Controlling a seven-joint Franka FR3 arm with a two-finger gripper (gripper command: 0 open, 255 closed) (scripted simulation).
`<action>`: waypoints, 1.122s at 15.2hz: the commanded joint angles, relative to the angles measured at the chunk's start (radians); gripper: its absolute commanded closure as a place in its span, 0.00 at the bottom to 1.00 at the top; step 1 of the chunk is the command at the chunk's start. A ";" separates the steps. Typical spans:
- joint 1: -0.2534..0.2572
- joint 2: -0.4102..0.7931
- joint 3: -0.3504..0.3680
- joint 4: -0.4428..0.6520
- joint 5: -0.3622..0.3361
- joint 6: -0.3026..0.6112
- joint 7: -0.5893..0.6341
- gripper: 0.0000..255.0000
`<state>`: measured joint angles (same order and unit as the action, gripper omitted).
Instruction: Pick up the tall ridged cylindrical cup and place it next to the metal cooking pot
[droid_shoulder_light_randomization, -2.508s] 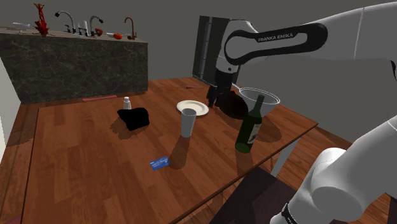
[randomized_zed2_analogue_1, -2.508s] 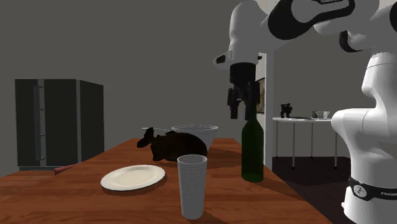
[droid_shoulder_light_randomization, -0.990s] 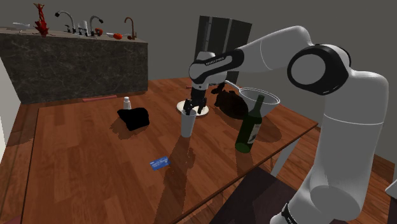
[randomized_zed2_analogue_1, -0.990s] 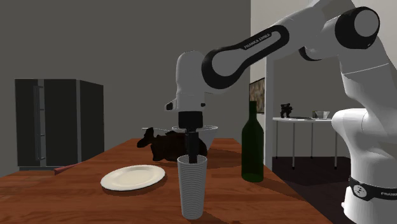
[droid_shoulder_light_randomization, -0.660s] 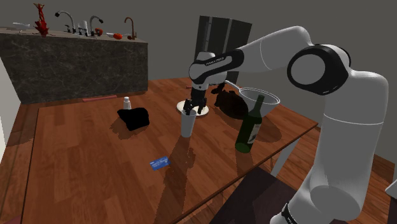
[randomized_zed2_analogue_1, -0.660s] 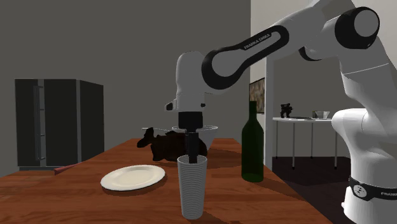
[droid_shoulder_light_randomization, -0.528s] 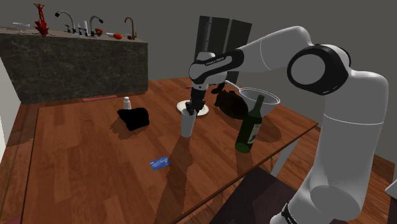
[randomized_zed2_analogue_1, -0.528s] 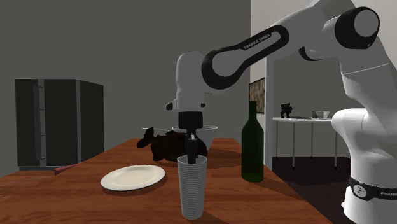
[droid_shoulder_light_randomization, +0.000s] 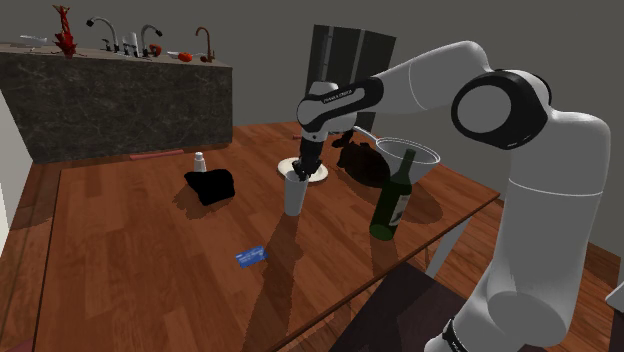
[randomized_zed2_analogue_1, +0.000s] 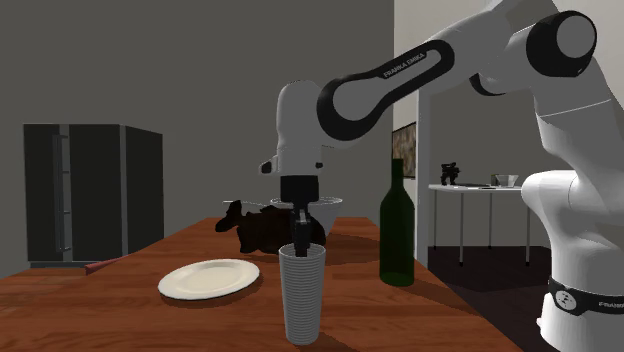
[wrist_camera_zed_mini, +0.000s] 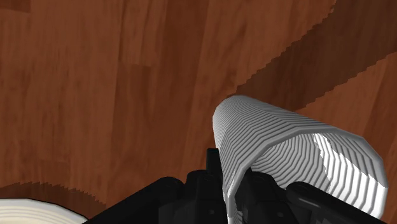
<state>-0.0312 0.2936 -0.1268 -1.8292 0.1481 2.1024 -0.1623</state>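
The tall ridged cup (droid_shoulder_light_randomization: 294, 197) (randomized_zed2_analogue_1: 303, 295) stands upright on the wooden table (droid_shoulder_light_randomization: 140, 250), pale grey with fine rings. My black gripper (droid_shoulder_light_randomization: 303, 172) (randomized_zed2_analogue_1: 301, 243) points straight down at its rim and is shut on the cup's wall (wrist_camera_zed_mini: 280, 140), one finger inside and one outside (wrist_camera_zed_mini: 232, 188). A dark animal-shaped thing (droid_shoulder_light_randomization: 364, 165) (randomized_zed2_analogue_1: 268, 229) sits farther back on the table, beyond the white plate (droid_shoulder_light_randomization: 318, 172) (randomized_zed2_analogue_1: 208, 278), apart from the cup.
A green wine bottle (droid_shoulder_light_randomization: 392, 200) (randomized_zed2_analogue_1: 396, 225) stands close to the cup toward the stand, with a wide bowl (droid_shoulder_light_randomization: 408, 151) behind it. A black lump (droid_shoulder_light_randomization: 210, 186), a small shaker (droid_shoulder_light_randomization: 199, 161) and a blue card (droid_shoulder_light_randomization: 251, 256) lie toward the shoulder view's left.
The arm came down from above the dark thing to the cup. In the last second the fingers went from open astride the rim to shut on the cup's wall; the cup has not moved.
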 joint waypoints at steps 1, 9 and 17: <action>0.000 -0.006 0.000 0.006 -0.002 -0.011 0.002 1.00; 0.001 -0.042 -0.004 0.065 -0.013 -0.106 0.015 1.00; 0.000 -0.067 -0.006 0.140 -0.021 -0.205 0.027 1.00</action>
<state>-0.0309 0.2314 -0.1325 -1.6962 0.1286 1.9094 -0.1369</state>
